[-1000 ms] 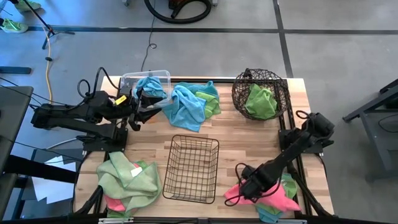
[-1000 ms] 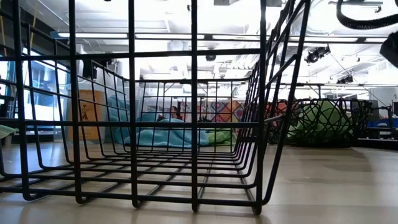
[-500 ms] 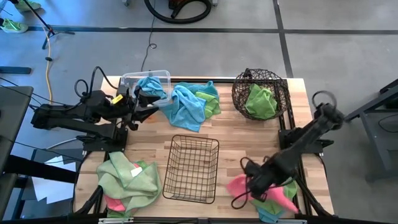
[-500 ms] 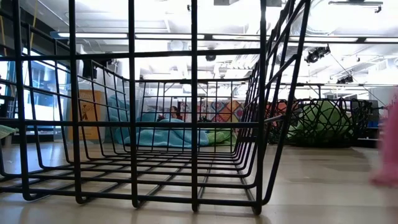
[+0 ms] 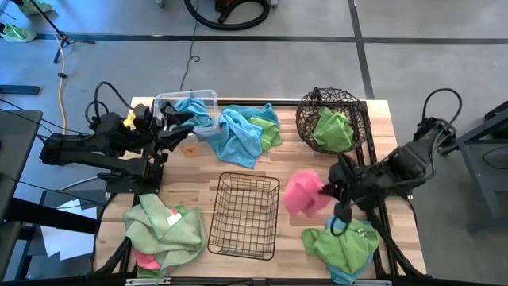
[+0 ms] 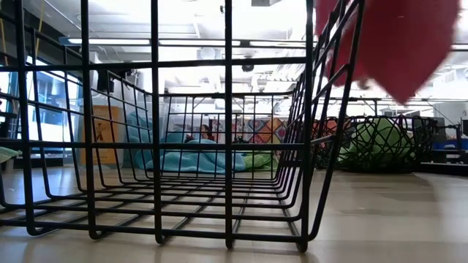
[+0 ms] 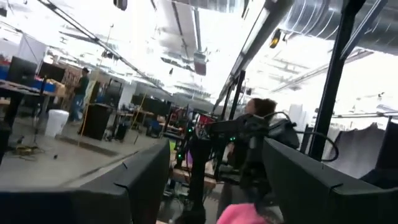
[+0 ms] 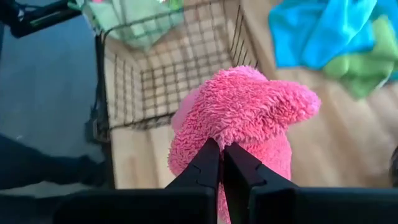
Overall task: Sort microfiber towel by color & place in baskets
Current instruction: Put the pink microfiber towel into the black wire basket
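— Wooden worktop: how far along?

— Partway. One lime green cloth lies in the round woven wire basket at two o'clock; mixed piles remain at twelve, five and seven.

— And now?

— Right tool, clamped on a fluffy pink microfibre towel, holds it just beside the empty black rectangular wire basket. Left tool, spread wide, holds nothing.

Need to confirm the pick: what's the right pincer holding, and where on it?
The right pincer is shut on a pink towel, pinching a bunched fold at its edge.
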Available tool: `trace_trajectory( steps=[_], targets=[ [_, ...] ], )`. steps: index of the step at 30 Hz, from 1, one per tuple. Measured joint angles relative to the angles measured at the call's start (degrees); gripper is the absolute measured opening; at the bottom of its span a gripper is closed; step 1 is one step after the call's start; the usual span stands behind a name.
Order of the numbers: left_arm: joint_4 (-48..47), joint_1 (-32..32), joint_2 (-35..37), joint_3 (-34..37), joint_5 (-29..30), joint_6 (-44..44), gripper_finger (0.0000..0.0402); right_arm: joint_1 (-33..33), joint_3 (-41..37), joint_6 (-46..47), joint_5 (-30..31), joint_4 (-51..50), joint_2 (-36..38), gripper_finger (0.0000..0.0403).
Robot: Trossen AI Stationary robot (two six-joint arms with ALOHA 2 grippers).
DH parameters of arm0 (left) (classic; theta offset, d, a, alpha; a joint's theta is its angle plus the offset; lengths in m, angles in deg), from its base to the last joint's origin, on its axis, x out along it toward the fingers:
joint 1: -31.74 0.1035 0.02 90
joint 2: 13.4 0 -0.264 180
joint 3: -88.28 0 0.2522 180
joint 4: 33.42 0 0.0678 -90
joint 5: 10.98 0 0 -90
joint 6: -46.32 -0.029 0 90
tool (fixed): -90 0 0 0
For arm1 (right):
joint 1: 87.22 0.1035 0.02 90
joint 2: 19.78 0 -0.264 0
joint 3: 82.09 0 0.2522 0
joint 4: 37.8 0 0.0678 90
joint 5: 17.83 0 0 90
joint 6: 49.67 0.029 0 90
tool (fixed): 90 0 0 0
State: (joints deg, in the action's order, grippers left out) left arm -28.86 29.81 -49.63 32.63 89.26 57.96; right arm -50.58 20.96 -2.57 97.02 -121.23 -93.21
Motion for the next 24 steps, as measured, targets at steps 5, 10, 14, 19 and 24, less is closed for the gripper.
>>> trace_trajectory(
  steps=[5,10,14,19,24],
  targets=[
    [-0.4,0.0,0.9,0.0,0.0,-2.2,0.0243,-6.2,-0.1,-11.7,-2.4,8.0,-1.0,0.0001],
    [-0.4,0.0,0.9,0.0,2.5,-4.4,0.0243,-11.9,-0.1,-27.4,-10.1,23.6,-3.3,0.0001],
    [-0.4,0.0,0.9,0.0,3.0,-4.4,0.0243,-15.9,-0.1,-36.6,-15.6,35.9,-5.9,0.0000],
    [-0.5,0.0,0.7,0.0,3.0,-2.3,0.0243,-18.4,-0.1,-42.3,-21.7,46.0,-9.8,0.0000],
    [-0.4,0.0,0.7,0.0,3.0,-0.1,0.0243,-18.7,-0.1,-44.3,-26.0,46.6,-14.2,0.0000]
  ],
)
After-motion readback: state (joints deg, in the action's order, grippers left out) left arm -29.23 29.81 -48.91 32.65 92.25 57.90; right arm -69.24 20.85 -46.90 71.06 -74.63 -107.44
